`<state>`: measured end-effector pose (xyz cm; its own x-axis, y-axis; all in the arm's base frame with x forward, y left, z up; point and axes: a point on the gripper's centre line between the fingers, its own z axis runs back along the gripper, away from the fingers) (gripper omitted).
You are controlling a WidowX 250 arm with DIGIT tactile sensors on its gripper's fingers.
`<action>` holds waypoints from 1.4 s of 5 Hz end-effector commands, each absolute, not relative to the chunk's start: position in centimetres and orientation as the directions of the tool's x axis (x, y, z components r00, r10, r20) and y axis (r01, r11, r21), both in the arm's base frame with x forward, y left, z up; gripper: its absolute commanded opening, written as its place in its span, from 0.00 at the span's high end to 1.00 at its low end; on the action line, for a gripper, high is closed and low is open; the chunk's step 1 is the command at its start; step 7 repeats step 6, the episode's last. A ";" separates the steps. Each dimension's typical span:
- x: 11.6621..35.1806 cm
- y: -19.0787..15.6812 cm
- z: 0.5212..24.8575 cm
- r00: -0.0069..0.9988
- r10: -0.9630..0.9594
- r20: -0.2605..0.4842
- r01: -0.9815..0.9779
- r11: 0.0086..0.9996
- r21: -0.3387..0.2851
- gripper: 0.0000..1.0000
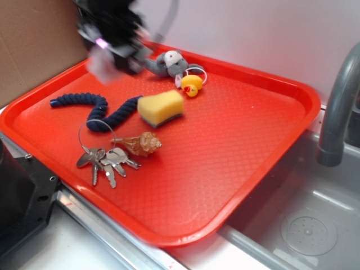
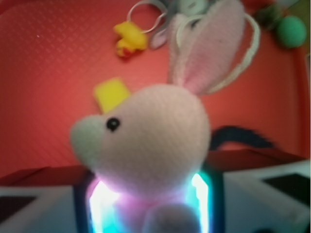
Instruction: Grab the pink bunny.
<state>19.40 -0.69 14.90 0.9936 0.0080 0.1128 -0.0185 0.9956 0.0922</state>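
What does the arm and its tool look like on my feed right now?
In the exterior view the tool is black and motion-blurred, with a small pinkish glow and a grey cable looping above it. In the wrist view its fingers look whitish with dark patches, lit pink and teal between.

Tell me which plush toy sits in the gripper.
The pink bunny, pale pink with long ears, sits between the gripper's fingers; the grey plush toy lies on the red tray.

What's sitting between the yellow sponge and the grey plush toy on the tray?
The small yellow rubber duck lies between the yellow sponge and the grey plush toy, as the exterior view shows.
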 end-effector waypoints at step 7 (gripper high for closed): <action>21.4 -0.9 20.4 0.994 -0.025 0.108 0.030 0.998 -0.052 1.00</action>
